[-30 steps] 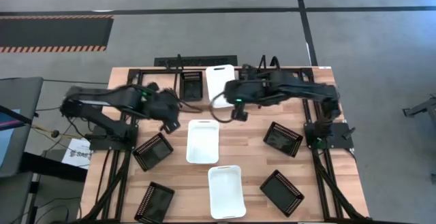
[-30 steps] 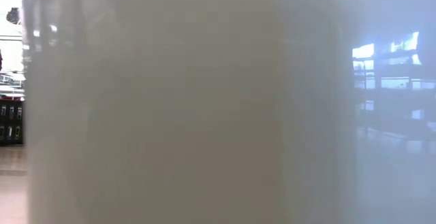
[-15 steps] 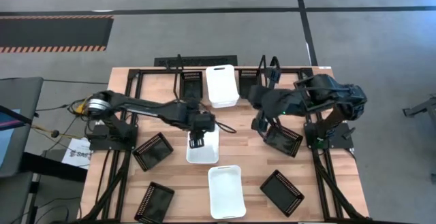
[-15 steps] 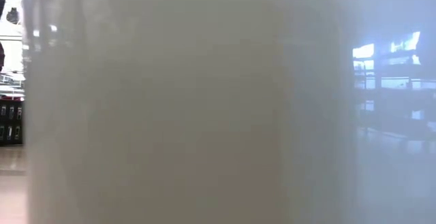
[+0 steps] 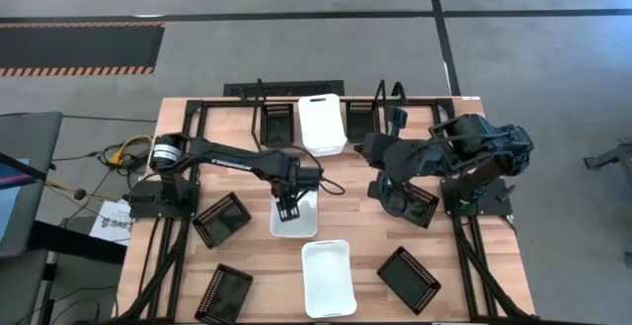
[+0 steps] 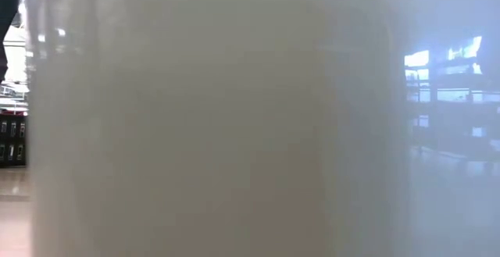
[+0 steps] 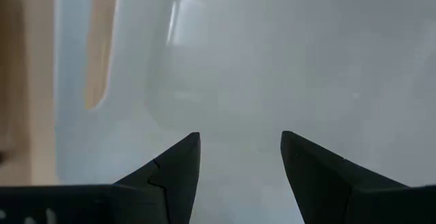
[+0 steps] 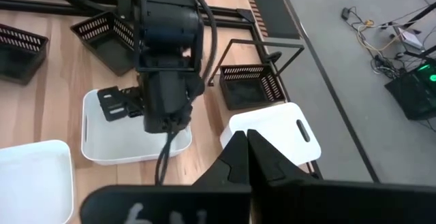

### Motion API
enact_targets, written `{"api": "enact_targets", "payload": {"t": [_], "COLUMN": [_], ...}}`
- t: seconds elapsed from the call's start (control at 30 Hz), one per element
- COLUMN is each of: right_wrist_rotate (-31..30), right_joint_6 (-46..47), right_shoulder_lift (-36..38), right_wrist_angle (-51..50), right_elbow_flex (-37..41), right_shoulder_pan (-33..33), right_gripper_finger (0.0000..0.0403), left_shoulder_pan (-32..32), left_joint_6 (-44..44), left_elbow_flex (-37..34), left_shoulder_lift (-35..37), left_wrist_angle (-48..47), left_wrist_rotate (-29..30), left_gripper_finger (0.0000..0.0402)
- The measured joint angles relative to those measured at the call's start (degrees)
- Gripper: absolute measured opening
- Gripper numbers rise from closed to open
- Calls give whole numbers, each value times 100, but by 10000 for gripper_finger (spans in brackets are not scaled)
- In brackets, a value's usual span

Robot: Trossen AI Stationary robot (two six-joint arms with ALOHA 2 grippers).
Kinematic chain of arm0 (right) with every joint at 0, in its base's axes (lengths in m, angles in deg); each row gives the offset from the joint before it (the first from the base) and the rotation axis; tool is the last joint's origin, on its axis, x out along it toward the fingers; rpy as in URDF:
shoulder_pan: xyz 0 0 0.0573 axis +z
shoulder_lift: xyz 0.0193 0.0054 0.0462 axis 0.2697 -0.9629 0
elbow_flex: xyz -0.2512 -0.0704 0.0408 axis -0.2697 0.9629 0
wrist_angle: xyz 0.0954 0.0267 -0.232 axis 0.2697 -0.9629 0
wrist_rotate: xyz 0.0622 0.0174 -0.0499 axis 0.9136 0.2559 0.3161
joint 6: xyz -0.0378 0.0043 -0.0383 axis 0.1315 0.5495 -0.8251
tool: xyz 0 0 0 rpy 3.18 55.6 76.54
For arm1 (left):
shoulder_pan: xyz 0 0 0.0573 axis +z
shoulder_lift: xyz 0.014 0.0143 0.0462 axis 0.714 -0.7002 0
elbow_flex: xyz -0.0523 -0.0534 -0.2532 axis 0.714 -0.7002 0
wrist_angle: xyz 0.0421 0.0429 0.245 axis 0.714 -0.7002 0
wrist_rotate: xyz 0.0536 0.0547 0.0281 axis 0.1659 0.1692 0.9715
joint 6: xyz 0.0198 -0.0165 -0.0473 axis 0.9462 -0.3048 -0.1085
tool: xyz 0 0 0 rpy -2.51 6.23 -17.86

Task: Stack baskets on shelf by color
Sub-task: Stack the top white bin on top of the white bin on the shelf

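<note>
**Left arm lined up over the middle white basket**

The left gripper [image 5: 287,209] hung over the middle white basket [image 5: 294,216], jaws part open and nothing between them. In the left wrist view the 2 dark fingers [image 7: 178,166] pointed straight into the basket's white floor, with a handle slot [image 7: 101,47] off to one side. The right gripper [image 8: 246,157] was clenched on nothing, hovering near a black basket [image 5: 412,203] on the right side of the table.

1 white basket [image 5: 321,122] already sat on the shelf [image 5: 296,90] at the far edge, with a black basket [image 5: 278,121] in the next bay. Another white basket [image 5: 327,276] waited at the near edge, so close to the low camera that it filled that view.

The job looked early: 2 white baskets and at least 4 black ones lay on the table.

For a good pick, my read was that the jaws needed to straddle 1 wall rather than sit over the open middle. A short wall by the handle slot looked the best bite, since smooth plastic could slip. The lift should be level, and the right arm wanted to keep clear of the route to the shelf.
</note>
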Motion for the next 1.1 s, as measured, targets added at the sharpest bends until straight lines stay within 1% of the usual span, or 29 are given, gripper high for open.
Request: {"api": "enact_targets", "payload": {"t": [0.1,0.27,0.37,0.47,0.57,0.73,0.97,1.1], "right_wrist_rotate": [2,2,2,4,4,7,9,9], "right_joint_6": [-2,-15,-6,0,56,180,195,195], "right_shoulder_lift": [0,0,0,0,0,0,0,0], "right_wrist_angle": [-17,-16,-13,-13,-13,-16,-13,-9], "right_elbow_flex": [0,0,0,0,0,0,0,0], "right_shoulder_pan": [0,-9,-9,-9,-9,-9,-9,-9], "right_gripper_finger": [1,1,1,1,1,1,2,2], "left_shoulder_pan": [-145,-274,-211,-61,151,563,856,965], "left_joint_6": [330,1570,2164,2431,2588,2803,3171,3331], "left_elbow_flex": [84,202,236,236,236,236,236,236], "left_shoulder_lift": [183,288,293,293,293,293,293,293], "left_wrist_angle": [8,28,24,23,-24,24,47,184], "left_wrist_rotate": [387,729,948,1142,1089,751,687,24], "left_gripper_finger": [193,193,193,193,193,193,193,193]}}
